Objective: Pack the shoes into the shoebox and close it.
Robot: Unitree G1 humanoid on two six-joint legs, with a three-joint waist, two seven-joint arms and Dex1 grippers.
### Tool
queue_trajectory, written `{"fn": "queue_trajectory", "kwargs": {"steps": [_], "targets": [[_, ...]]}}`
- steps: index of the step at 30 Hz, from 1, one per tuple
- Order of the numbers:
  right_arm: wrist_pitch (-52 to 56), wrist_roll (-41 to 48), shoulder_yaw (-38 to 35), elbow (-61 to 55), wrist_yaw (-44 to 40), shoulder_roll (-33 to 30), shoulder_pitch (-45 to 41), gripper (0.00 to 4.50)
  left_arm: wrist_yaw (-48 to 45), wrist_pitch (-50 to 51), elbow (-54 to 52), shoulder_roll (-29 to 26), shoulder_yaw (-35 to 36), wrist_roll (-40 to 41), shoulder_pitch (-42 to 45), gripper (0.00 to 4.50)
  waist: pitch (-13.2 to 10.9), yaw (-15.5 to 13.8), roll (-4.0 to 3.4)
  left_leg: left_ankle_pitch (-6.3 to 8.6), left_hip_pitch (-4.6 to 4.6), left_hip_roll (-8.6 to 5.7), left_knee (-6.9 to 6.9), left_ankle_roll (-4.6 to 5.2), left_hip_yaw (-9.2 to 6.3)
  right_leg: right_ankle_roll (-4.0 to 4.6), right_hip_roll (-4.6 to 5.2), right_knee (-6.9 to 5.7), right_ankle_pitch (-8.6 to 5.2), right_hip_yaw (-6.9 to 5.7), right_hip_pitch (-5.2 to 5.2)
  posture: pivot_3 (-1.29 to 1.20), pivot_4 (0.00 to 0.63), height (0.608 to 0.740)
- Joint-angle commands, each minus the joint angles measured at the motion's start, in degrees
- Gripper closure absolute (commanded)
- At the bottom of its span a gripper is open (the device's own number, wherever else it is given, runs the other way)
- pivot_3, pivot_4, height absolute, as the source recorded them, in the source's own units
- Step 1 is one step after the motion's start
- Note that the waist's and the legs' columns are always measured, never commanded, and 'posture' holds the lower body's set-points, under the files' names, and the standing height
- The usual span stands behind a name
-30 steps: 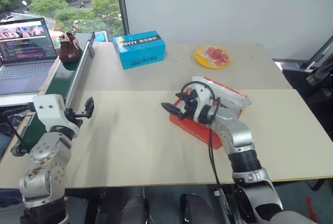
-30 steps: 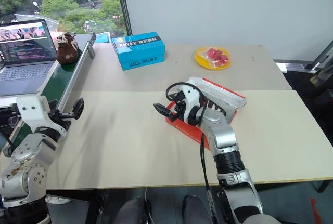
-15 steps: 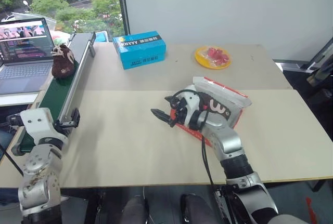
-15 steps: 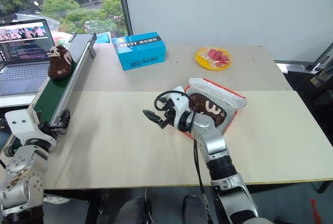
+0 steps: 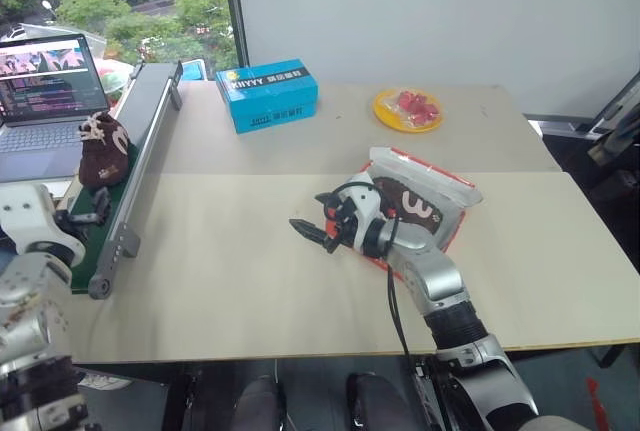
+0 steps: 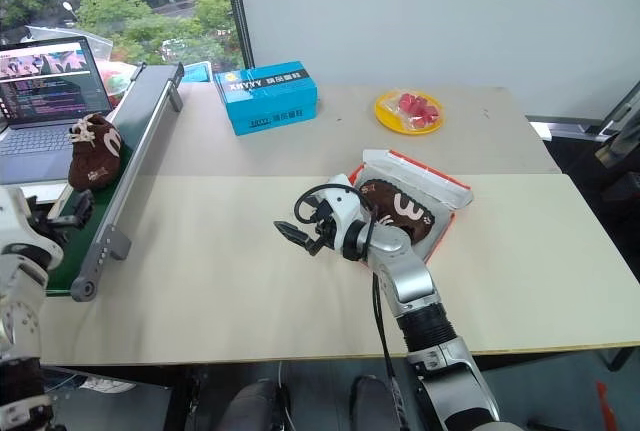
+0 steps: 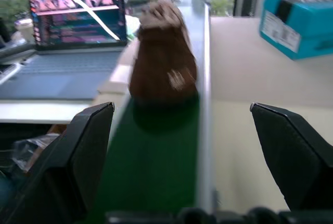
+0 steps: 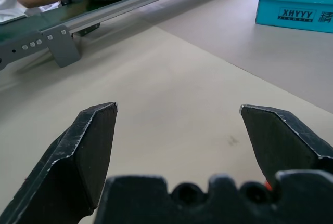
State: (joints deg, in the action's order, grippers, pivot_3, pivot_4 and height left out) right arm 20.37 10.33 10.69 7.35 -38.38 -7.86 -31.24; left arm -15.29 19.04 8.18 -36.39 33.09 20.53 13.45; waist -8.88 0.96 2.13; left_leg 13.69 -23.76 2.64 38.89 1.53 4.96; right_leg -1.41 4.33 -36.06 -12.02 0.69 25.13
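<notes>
resting on the green conveyor belt (image 5: 95,213) is one dark brown shoe (image 5: 101,152), upright with its cream laces on top, just beside the laptop (image 5: 45,101) at the belt's outer side. the left gripper (image 7: 182,156) points along the belt at that shoe from the belt's near end, its two black fingers (image 7: 86,151) spread wide with nothing between them, apart from the shoe. the second brown shoe (image 5: 412,207) lies inside the red-orange shoebox (image 5: 458,221), on the table (image 5: 240,261) well apart from the belt, across the table from it. the box's lid stands open behind that shoe. the right gripper (image 5: 312,227) hangs over bare table just on the belt side of the shoebox, pointing toward the belt, fingers wide and empty. a blue box (image 5: 268,94) sits near the belt's far end, and a yellow plate (image 5: 408,109) of red things lies beyond the shoebox.
</notes>
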Motion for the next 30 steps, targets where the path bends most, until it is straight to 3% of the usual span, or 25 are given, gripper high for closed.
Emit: {"fn": "queue_trajectory", "kwargs": {"steps": [1,7,14,17,24,28,30], "targets": [[-0.78,0.68,-0.48,-2.02,-0.16,-0.05,-1.45,0.02,-1.57,-1.39,5.1,-2.99,0.42,-0.29,3.32,0.0,0.0,0.0,0.01,0.0,0.0,0.01,0.0,0.0,0.02,0.0,-0.02,0.0,0.0,-0.01,0.01,0.0,0.15,0.74],[-0.36,0.7,-0.67,-2.62,-0.12,-0.49,-1.4,0.02,-4.35,-0.74,16.11,-7.0,-1.89,-1.8,8.79,0.0,0.01,0.01,0.03,-0.01,0.0,0.02,0.0,-0.03,0.16,0.01,-0.03,-0.02,0.0,-0.07,0.01,0.0,0.15,0.74],[0.12,0.31,-0.8,-3.0,0.23,-1.73,-1.05,0.02,-6.08,1.79,22.83,-7.86,-3.01,-1.76,10.71,0.0,0.02,0.06,0.03,-0.01,-0.01,0.02,0.0,-0.03,0.22,0.01,-0.02,-0.02,0.0,-0.08,0.02,0.0,0.15,0.74],[0.6,0.61,-1.02,-3.57,0.7,-2.02,-1.32,0.0,-8.58,5.08,21.24,-7.0,-3.73,-0.06,9.73,0.76,0.02,0.06,0.03,-0.01,0.0,0.03,0.0,-0.03,0.23,0.01,-0.02,-0.06,0.0,-0.08,0.03,0.0,0.15,0.74],[1.55,0.85,-1.13,-4.46,1.18,-2.14,-1.71,0.0,-7.03,8.43,15.98,-5.0,-2.65,1.67,9.92,3.18,0.02,-1.18,0.03,-0.03,0.02,0.03,0.03,-0.05,0.17,0.02,0.06,-0.08,-0.01,-0.12,-0.06,0.0,0.15,0.74],[2.49,1.72,-1.62,-4.89,1.35,-1.79,-2.36,0.0,-4.39,9.37,12.7,-4.43,-1.54,1.87,11.66,4.08,0.02,-1.56,0.03,-0.03,0.0,0.01,0.03,-0.05,0.16,0.02,0.06,-0.08,-0.01,-0.13,-0.06,0.0,0.15,0.74],[3.29,2.45,-2.22,-5.03,1.5,-1.52,-2.77,0.0,-3.69,10.34,9.51,-3.58,-1.24,3.01,12.57,4.2,0.03,-1.55,0.06,-0.03,-0.01,0.02,0.04,-0.05,0.14,0.02,0.04,-0.08,-0.01,-0.15,-0.06,0.0,0.15,0.74]]}}
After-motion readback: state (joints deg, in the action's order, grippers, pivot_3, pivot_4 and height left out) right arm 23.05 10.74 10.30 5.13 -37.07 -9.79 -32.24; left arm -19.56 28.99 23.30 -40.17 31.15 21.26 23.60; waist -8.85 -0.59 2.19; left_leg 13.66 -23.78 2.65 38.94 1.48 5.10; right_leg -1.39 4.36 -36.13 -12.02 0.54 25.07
